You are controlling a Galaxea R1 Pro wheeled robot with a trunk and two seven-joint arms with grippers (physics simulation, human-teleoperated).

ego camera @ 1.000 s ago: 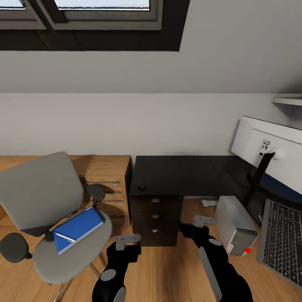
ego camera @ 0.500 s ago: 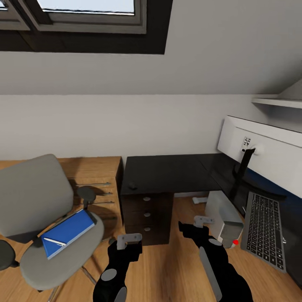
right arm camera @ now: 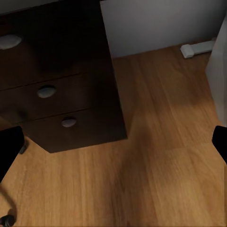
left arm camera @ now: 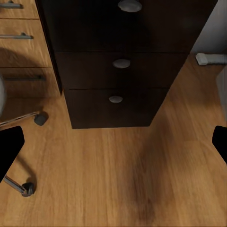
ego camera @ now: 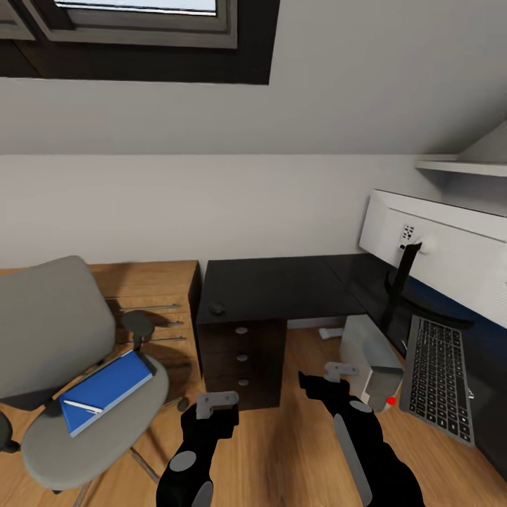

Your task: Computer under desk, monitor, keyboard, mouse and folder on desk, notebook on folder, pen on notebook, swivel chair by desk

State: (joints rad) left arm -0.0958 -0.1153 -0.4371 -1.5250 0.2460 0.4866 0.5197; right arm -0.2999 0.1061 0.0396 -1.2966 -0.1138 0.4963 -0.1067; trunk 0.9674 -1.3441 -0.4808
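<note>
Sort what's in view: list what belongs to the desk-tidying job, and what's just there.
Job: folder with pen on the chair; desk; mouse; monitor; keyboard; computer.
Just there: wooden drawer unit; wall shelf; window.

swivel chair (ego camera: 63, 366) cut off at left edge, monitor (ego camera: 451, 264) cropped at right

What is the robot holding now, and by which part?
Nothing. The left gripper and right gripper are both open and empty above the wooden floor.
</note>
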